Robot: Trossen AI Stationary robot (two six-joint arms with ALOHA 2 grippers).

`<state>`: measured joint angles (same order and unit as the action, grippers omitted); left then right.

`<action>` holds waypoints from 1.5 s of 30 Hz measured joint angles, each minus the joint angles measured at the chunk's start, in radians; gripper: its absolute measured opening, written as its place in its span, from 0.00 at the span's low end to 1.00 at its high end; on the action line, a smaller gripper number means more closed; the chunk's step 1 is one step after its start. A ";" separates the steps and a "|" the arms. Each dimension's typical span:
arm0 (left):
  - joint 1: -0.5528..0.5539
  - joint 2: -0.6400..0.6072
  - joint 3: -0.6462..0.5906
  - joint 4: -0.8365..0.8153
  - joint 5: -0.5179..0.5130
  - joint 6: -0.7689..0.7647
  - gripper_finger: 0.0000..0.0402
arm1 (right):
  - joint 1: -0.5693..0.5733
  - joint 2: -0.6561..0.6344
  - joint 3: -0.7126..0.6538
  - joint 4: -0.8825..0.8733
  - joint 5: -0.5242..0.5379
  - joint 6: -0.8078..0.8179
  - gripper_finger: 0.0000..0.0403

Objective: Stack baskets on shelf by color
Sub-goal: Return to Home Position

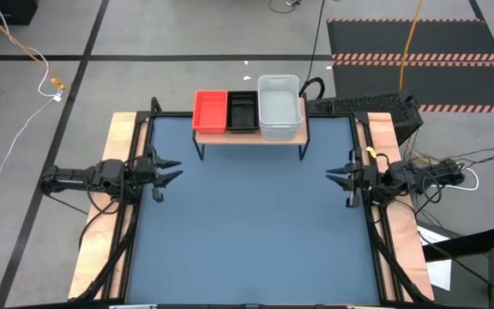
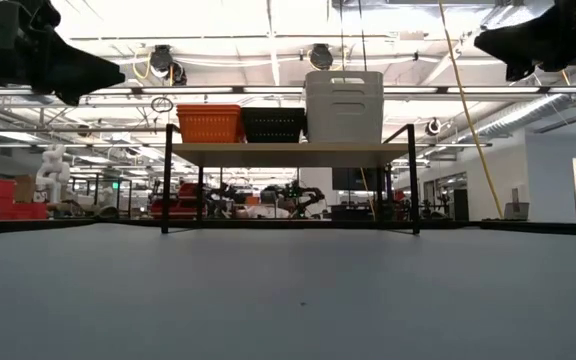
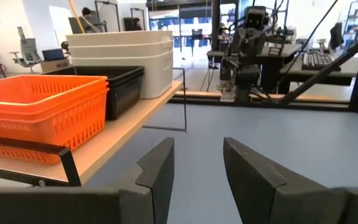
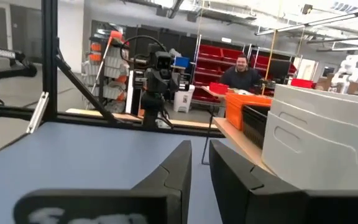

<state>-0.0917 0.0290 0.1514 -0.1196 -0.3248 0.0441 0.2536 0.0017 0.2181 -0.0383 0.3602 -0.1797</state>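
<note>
The baskets stand in three stacks on the shelf (image 1: 249, 136) at the table's far edge: red (image 1: 210, 111) on the left, black (image 1: 243, 112) in the middle, white (image 1: 280, 106) on the right. The low view shows the same row of red (image 2: 208, 123), black (image 2: 273, 124) and white (image 2: 343, 105) on the wooden board (image 2: 288, 153). My left gripper (image 1: 171, 171) hovers open at the table's left edge, and its wrist view (image 3: 197, 142) looks along the shelf. My right gripper (image 1: 336, 177) hovers open at the right edge (image 4: 199, 144). Neither touches anything.
The blue table top (image 1: 251, 223) lies between the two arms and in front of the shelf's black legs (image 2: 165, 180). A keyboard (image 1: 367, 106) sits beyond the near right corner. A person (image 4: 241, 70) sits in the room beyond the table.
</note>
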 joint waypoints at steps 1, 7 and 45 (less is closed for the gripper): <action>0.001 -0.012 -0.004 0.000 -0.001 0.000 0.35 | 0.000 0.000 -0.006 0.011 -0.001 0.006 0.12; 0.001 -0.027 -0.009 -0.014 -0.002 0.000 0.35 | 0.000 0.000 -0.066 0.079 -0.041 0.055 0.12; 0.003 0.012 -0.122 0.126 0.005 0.003 0.35 | 0.001 0.001 -0.202 0.243 -0.104 0.060 0.12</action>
<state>-0.0883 0.0406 0.0292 0.0063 -0.3199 0.0471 0.2543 0.0029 0.0158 0.2050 0.2565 -0.1200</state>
